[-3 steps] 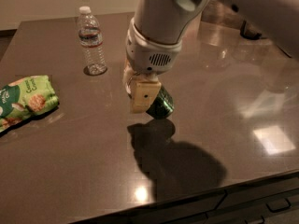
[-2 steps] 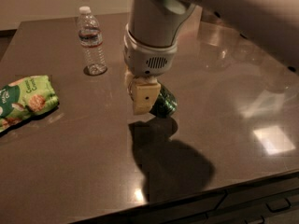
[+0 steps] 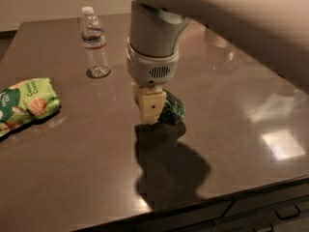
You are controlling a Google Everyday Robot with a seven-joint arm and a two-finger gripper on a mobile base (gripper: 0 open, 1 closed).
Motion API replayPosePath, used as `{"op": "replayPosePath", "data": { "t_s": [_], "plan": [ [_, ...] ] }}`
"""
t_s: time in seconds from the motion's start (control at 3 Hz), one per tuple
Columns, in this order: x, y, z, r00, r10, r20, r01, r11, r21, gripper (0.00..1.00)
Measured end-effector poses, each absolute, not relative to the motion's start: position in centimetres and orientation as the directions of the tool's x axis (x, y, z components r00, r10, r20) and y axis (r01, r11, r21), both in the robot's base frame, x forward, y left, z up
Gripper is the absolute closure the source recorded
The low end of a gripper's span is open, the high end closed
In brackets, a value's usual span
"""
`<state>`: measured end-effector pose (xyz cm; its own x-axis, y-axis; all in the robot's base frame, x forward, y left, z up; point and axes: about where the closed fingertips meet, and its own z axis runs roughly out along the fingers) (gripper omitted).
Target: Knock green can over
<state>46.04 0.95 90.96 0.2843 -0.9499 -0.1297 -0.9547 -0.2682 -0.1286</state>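
Observation:
The green can (image 3: 174, 111) sits on the dark brown table (image 3: 231, 110) near its middle. Only its right part shows, low and rounded, and I cannot tell whether it leans or lies on its side. My gripper (image 3: 150, 108) hangs from the white wrist (image 3: 152, 69) straight down onto the can's left side, touching or nearly touching it, and hides the rest of the can. Its cream tip is well above the table top.
A clear plastic water bottle (image 3: 93, 42) stands upright at the back left. A green snack bag (image 3: 26, 103) lies at the left edge. My arm crosses the upper right of the view. The table's front edge runs along the bottom, with drawers below.
My gripper has come slightly lower and nearer the front, staying against the can. The can has shifted a little with it. The bottle and bag have not moved.

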Motion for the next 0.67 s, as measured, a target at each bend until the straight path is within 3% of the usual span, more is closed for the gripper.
{"op": "replayPosePath", "data": {
  "t_s": [0.33, 0.67],
  "plan": [
    [45.86, 0.76, 90.35, 0.281, -0.95, -0.134, -0.957, -0.267, -0.11, 0.37],
    [45.83, 0.8, 90.41, 0.281, -0.95, -0.137, -0.957, -0.266, -0.115, 0.06]
  ]
}}
